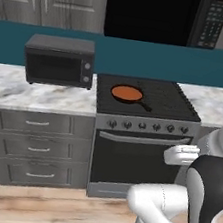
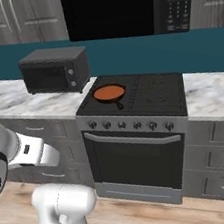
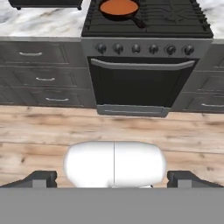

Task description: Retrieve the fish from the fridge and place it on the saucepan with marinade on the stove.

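The saucepan with marinade (image 1: 127, 93) (image 2: 109, 92) (image 3: 119, 7) sits on the left side of the stove (image 1: 169, 109) (image 2: 154, 95) (image 3: 179, 22). It is a black pan with an orange-brown inside, and its long handle points right and toward the front. My gripper (image 3: 113, 178) is open, its dark fingertips (image 3: 43, 178) stand wide apart and nothing is between them. It hovers high above my own base, back from the oven, well short of the pan. The fish and the fridge are out of view.
A dark grey microwave box (image 1: 59, 60) (image 2: 55, 70) stands on the marble counter (image 1: 35, 94) (image 2: 11, 98) left of the stove. A black built-in microwave (image 1: 163, 15) hangs above the cooktop. Grey drawers (image 3: 39, 65) flank the oven door (image 3: 140, 87).
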